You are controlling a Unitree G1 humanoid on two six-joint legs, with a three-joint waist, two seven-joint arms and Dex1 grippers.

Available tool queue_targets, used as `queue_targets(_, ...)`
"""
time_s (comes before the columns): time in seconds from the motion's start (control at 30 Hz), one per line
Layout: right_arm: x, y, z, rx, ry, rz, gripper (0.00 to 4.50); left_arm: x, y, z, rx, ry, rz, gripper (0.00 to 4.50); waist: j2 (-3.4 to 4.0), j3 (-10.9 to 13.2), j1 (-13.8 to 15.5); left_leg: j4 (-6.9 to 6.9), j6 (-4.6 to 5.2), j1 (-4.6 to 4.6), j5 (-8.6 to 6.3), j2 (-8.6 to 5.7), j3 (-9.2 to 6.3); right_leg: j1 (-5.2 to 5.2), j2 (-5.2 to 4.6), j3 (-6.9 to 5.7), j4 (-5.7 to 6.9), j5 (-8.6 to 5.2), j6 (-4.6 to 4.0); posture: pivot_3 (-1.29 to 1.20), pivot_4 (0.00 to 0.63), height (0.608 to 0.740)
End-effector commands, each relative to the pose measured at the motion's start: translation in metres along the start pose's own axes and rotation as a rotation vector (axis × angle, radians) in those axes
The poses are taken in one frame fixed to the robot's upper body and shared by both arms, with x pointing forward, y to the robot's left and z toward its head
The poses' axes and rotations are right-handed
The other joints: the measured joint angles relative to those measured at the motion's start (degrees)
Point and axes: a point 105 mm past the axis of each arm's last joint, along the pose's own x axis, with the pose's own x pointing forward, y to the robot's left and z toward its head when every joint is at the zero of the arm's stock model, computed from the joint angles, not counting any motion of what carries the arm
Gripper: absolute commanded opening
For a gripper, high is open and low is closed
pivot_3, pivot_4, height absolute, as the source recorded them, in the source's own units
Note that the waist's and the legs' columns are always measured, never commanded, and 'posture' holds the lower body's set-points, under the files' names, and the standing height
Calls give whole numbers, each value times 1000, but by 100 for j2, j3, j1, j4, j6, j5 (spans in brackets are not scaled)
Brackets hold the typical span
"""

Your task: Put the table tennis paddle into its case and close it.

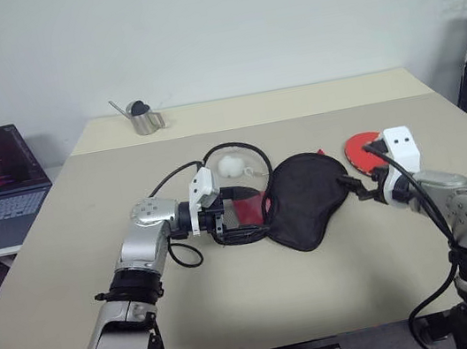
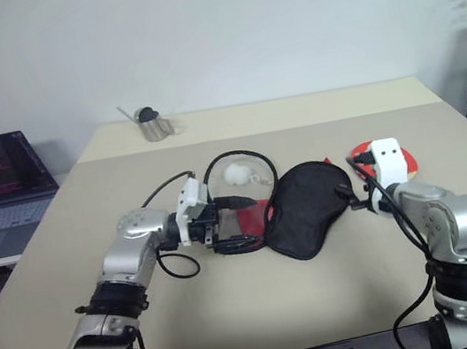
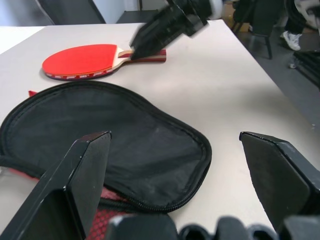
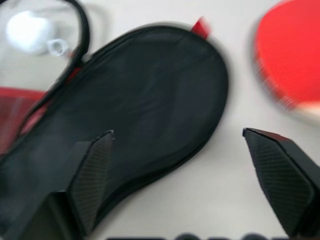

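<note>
On the beige worktop the case lies flat, black side up, and serves as the landmark. Its rounded end points away from the robot; its narrow end, showing red lining, reaches toward the left end effector, which sits just beside that end with its fingers spread wide and empty. To the case's right, apart from its zip edge by a strip of bare worktop, the table tennis paddle rests red face up. The right end effector hovers between case and paddle, jaws released and holding nothing. Beyond the case's left side lie a white ball and the looped black rim of the case's other half. Well behind the case stands a metal can near the far edge. Bare surface stretches from the case to the near edge.
</note>
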Motion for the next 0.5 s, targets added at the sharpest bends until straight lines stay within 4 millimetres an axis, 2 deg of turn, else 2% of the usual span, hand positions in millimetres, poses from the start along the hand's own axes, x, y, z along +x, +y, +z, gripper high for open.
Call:
queue_targets(0.03,-8,5,-1,36,-23,-13,4473,1,0,17,66,-26,-48,4500,0,0,0,0,0,0,0,0,0,0,0,0,0,0,0,0,150,740)
queue_targets(0.3,1,29,-32,147,40,26,4473,-2,3,20,85,-19,-47,4500,1,0,0,-6,1,-1,0,0,-4,-1,1,-2,-2,0,1,0,150,740)
queue_targets(0.5,13,36,-40,186,52,41,4473,-3,3,19,86,-15,-39,4500,1,0,0,-3,0,-1,0,0,-4,0,1,-2,-1,0,0,0,150,740)
